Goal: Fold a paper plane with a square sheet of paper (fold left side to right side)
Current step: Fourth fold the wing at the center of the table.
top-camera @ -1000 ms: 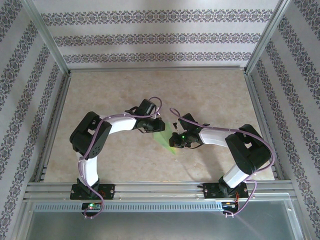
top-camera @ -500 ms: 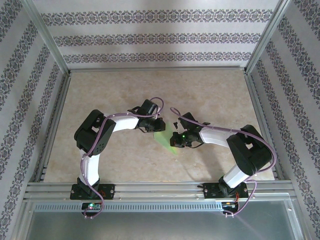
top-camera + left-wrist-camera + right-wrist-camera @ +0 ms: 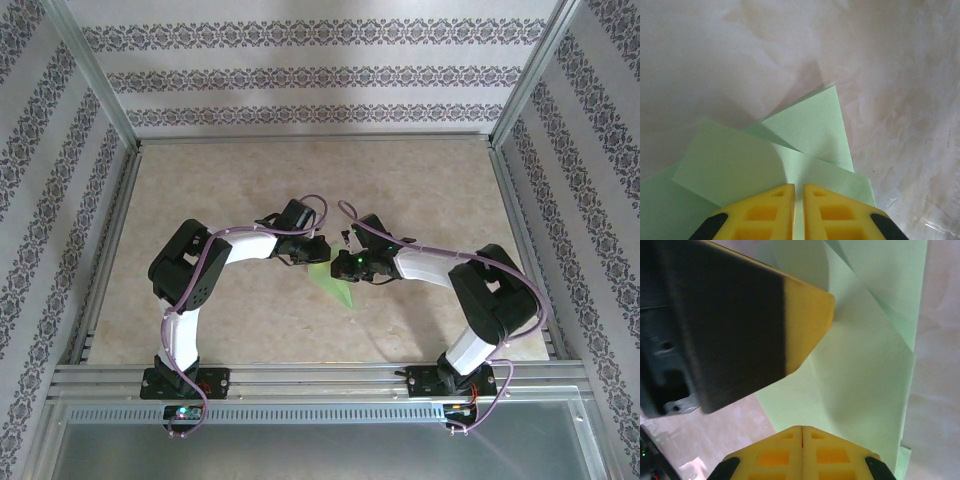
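The square sheet of paper (image 3: 338, 287) is light green and partly folded, a wedge pointing at the near edge of the table's middle. In the left wrist view its layered flaps (image 3: 810, 125) overlap. My left gripper (image 3: 316, 258) sits at the sheet's left top; its yellow tips (image 3: 798, 187) are closed to a thin slit with a raised flap running into it. My right gripper (image 3: 347, 266) faces it from the right, its tips (image 3: 802, 429) shut tight and raised just above the paper (image 3: 865, 365). The left gripper's finger (image 3: 805, 325) stands close above them.
The beige marbled table (image 3: 400, 190) is walled by aluminium rails (image 3: 515, 220) and patterned panels. Both arms bend inward, their wrists almost touching over the paper. Bare tabletop lies behind the grippers and to both sides.
My right gripper has moved left, close to the left gripper. The left arm has shifted slightly right. The paper now looks like a narrower wedge pointing at the near edge.
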You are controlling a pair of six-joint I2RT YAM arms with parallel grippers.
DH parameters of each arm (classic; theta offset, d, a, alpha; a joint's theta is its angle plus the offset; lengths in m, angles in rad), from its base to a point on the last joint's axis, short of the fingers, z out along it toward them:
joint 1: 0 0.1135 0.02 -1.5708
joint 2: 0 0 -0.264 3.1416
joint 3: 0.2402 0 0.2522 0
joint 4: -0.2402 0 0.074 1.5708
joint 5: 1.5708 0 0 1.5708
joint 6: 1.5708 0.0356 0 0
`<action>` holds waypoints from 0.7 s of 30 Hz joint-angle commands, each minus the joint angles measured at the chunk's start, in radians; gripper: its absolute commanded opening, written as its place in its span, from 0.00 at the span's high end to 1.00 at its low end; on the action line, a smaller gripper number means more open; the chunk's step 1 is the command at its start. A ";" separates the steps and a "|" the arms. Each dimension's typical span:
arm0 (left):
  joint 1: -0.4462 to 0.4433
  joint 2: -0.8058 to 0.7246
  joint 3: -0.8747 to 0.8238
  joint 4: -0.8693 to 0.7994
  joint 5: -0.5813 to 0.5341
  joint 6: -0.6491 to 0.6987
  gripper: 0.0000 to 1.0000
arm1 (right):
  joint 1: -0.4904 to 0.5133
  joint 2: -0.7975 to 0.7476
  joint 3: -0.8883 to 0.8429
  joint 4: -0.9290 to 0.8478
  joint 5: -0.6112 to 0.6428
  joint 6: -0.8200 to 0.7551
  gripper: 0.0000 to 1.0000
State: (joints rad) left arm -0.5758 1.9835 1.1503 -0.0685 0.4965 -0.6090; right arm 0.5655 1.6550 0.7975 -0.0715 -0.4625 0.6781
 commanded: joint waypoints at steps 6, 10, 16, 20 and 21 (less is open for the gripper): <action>0.003 0.017 -0.022 -0.023 -0.016 0.014 0.86 | 0.019 0.063 0.035 0.019 0.038 0.006 1.00; 0.004 0.018 -0.020 -0.025 -0.018 0.012 0.86 | 0.028 0.081 0.036 0.002 0.041 -0.004 1.00; 0.005 0.027 -0.017 -0.033 -0.025 0.015 0.86 | 0.043 0.080 0.020 -0.046 0.068 -0.026 1.00; 0.006 0.029 -0.019 -0.039 -0.040 0.018 0.87 | 0.043 0.072 -0.003 -0.055 0.071 -0.026 1.00; 0.008 0.029 -0.020 -0.042 -0.043 0.018 0.87 | 0.042 0.067 -0.007 -0.058 0.073 -0.026 1.00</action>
State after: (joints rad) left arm -0.5747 1.9835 1.1500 -0.0685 0.4946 -0.6086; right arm 0.5983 1.7267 0.8154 -0.0635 -0.4152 0.6739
